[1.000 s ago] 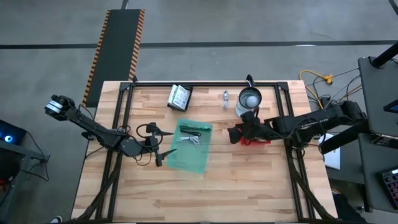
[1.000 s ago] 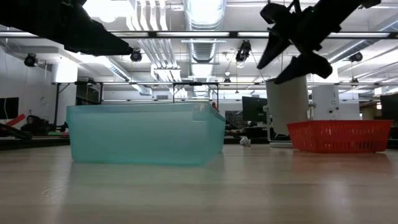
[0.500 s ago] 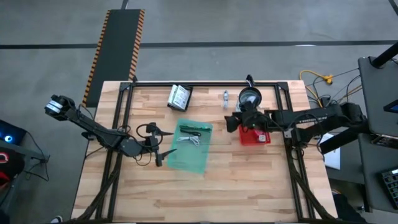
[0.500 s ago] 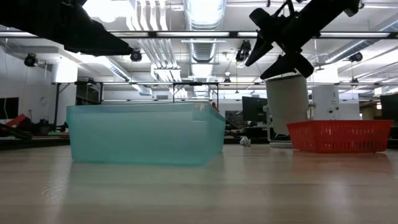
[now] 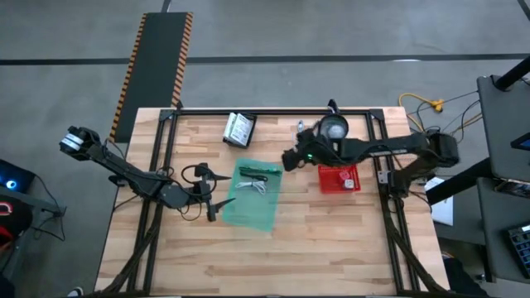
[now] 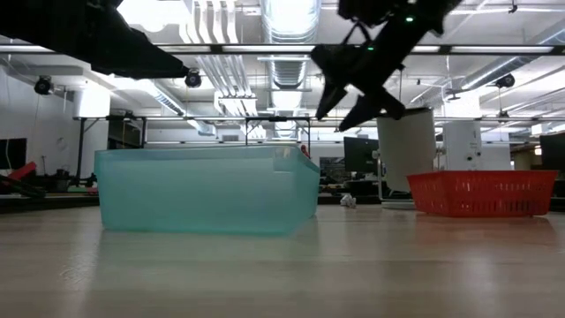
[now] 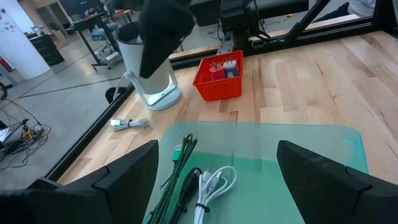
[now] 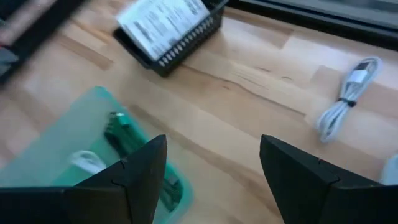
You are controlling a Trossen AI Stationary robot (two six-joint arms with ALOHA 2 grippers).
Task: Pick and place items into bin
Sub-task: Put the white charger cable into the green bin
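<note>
— So, where is the right gripper (image 5: 290, 157)?

— Centre of the overhead frame, above the counter (image 5: 331, 240), between the green bin (image 5: 252, 197) and the red basket (image 5: 339, 178). Its fingers (image 8: 308, 177) are apart and hold nothing.

— And the left gripper (image 5: 212, 197)?

— At the bin's left edge, fingers (image 7: 127, 171) spread, empty.

— The items?

— A green cable (image 7: 178, 163) and white coiled cable (image 7: 212, 185) lie in the bin. Another white cable (image 5: 300, 129) sits upper centre, beside the white cylinder on a stand. White packets (image 5: 238, 128) fill a black tray.
</note>
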